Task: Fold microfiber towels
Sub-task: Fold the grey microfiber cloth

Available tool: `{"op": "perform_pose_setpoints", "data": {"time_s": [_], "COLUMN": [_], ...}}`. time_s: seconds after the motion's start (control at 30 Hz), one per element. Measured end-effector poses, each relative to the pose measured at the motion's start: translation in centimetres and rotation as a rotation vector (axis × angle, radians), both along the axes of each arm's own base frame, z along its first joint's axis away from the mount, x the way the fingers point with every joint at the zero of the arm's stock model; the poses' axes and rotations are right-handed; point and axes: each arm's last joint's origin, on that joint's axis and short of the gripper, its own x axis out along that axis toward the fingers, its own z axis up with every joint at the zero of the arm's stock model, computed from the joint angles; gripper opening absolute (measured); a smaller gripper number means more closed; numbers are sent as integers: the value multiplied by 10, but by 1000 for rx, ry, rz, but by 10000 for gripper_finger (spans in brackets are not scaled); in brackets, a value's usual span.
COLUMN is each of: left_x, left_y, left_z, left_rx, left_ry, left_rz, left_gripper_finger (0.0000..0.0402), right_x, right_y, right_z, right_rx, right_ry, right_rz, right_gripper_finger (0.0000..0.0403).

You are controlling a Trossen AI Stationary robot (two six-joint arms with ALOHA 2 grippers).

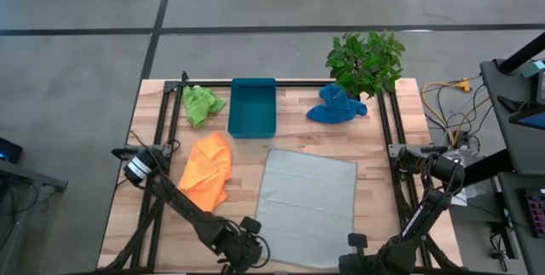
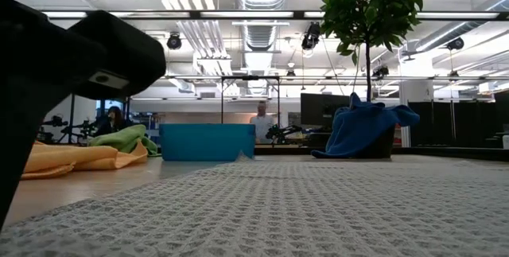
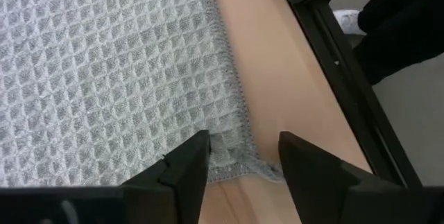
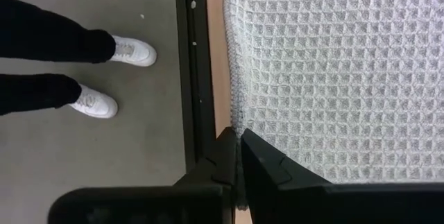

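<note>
A grey waffle-weave towel (image 1: 306, 203) lies spread flat on the near middle of the table. My left gripper (image 3: 243, 151) is open at its near left corner (image 3: 236, 165), one finger over the cloth and one over bare wood. My right gripper (image 4: 237, 156) is shut, and its tips stand at the towel's right edge (image 4: 236, 116) close to the near right corner. The orange towel (image 1: 207, 173) lies crumpled to the left. The lime green one (image 1: 201, 103) and the blue one (image 1: 336, 106) lie bunched at the far side. My left gripper's fingers straddle the towel's corner, pointing steeply down; I cannot tell whether they touch it. My right gripper's shut tips hold the towel's edge pinched between them.
A teal tray (image 1: 253, 107) stands at the far middle, and a potted plant (image 1: 366, 60) at the far right behind the blue towel. Black frame rails (image 4: 194, 64) run along the table's edges. A person's legs and white shoes (image 4: 104, 50) show on the floor beside the table.
</note>
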Motion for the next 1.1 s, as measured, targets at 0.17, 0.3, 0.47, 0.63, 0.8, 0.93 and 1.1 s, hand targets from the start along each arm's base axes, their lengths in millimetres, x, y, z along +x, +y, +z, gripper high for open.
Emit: {"op": "perform_pose_setpoints", "data": {"time_s": [0.17,0.3,0.47,0.63,0.8,0.93,1.1], "left_x": [-3,-7,-8,-14,-18,-20,-18], "left_y": [4,7,8,13,14,18,24], "left_z": [-10,-12,4,27,51,56,64], "left_rx": [70,94,78,57,-56,-52,-73], "left_ry": [44,96,82,72,60,45,33], "left_rz": [41,34,32,1,-81,-114,-130], "left_gripper_finger": [102,15,2,1,0,0,0], "right_x": [0,0,1,1,2,8,14], "right_y": [0,0,-1,-8,-14,-19,-23], "right_z": [0,1,8,25,37,38,38], "right_rx": [17,22,27,33,49,47,48], "right_ry": [2,-2,-22,-94,-116,-116,-115], "right_rz": [-28,-34,-28,-44,-38,-53,-79], "right_gripper_finger": [9,9,9,9,8,9,9]}}
